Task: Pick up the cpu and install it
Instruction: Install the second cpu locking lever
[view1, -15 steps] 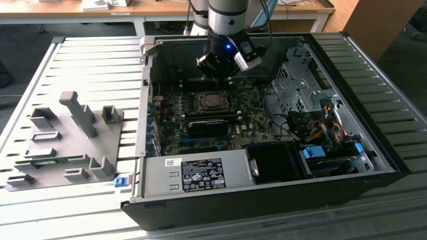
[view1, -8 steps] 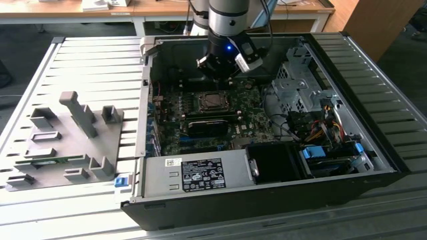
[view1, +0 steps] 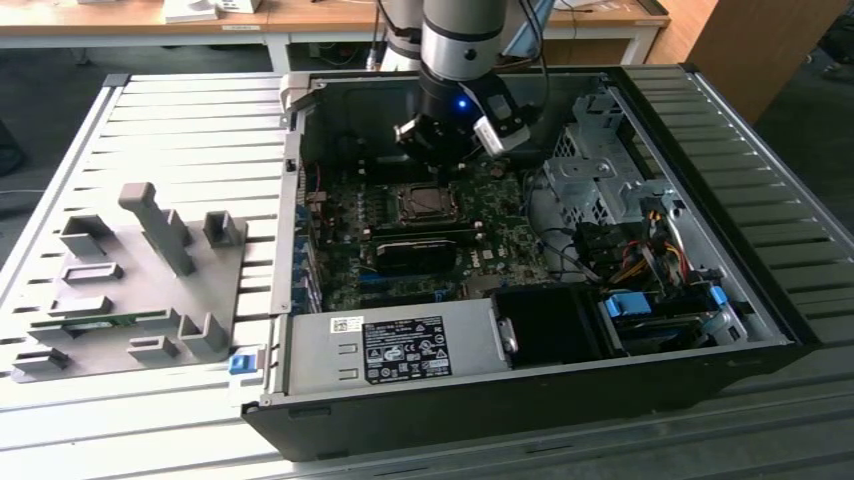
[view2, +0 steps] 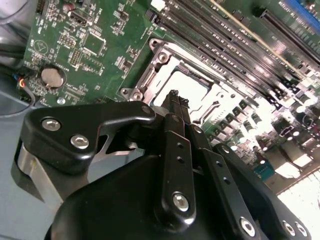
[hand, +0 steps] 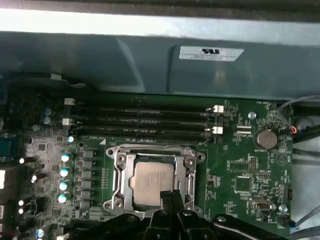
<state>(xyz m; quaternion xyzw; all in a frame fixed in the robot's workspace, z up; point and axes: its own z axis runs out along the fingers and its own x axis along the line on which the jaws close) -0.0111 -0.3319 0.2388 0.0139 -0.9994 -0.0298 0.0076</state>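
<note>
The cpu (hand: 153, 182), a small silver-grey square, lies flat inside the metal-framed socket (hand: 119, 170) on the green motherboard (hand: 240, 165). The second wrist view shows the cpu (view2: 189, 88) as a bright patch just past my fingertips. In the exterior view the socket (view1: 427, 203) sits mid-board inside the open computer case (view1: 747, 250). My gripper (view1: 435, 152) hangs a little above the socket, toward the case's back wall. Its black fingers (view2: 172, 107) are pressed together with nothing between them. In the first wrist view the gripper (hand: 168, 196) overlaps the socket's near edge.
A grey tray (view1: 134, 290) with upright posts stands at the exterior view's left, a thin green strip (view1: 100, 322) lying in it. Inside the case are memory slots (hand: 145, 120), a coin battery (hand: 265, 138), a power supply (view1: 394, 350), a drive cage (view1: 594, 175) and coloured cables (view1: 641, 260).
</note>
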